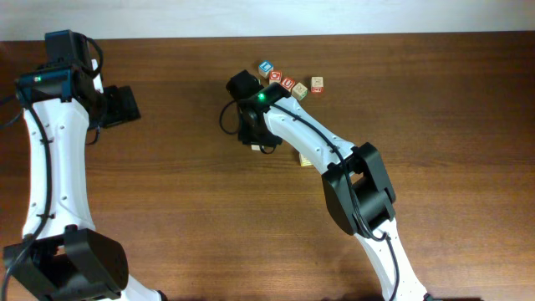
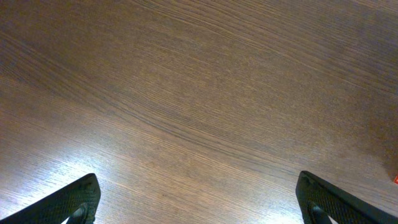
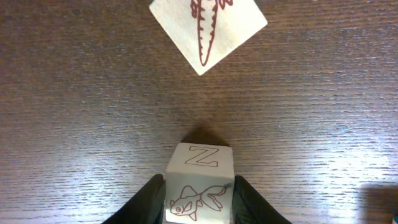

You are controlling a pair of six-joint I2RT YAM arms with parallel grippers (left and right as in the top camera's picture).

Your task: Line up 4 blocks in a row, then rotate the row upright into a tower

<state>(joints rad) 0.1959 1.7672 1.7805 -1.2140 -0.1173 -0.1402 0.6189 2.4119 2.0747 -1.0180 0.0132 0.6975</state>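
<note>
Dark brown wooden table (image 3: pixel 74 93) carries a pale wooden cube marked Z (image 3: pixel 200 163), pinched low on its sides by the right gripper (image 3: pixel 198 186). Turning it may let it slip from that shallow hold, or swing it into the pale carrot-printed block (image 3: pixel 208 28) nearby. The left gripper (image 2: pixel 196 193) hangs wide open and empty.

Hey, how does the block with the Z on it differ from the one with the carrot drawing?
The Z block sits gripped between the fingers of the right tool; the carrot block lies free on the table. The Z block faces the camera squarely; the carrot block is turned cornerwise. Both are pale wood with red line drawings.
</note>
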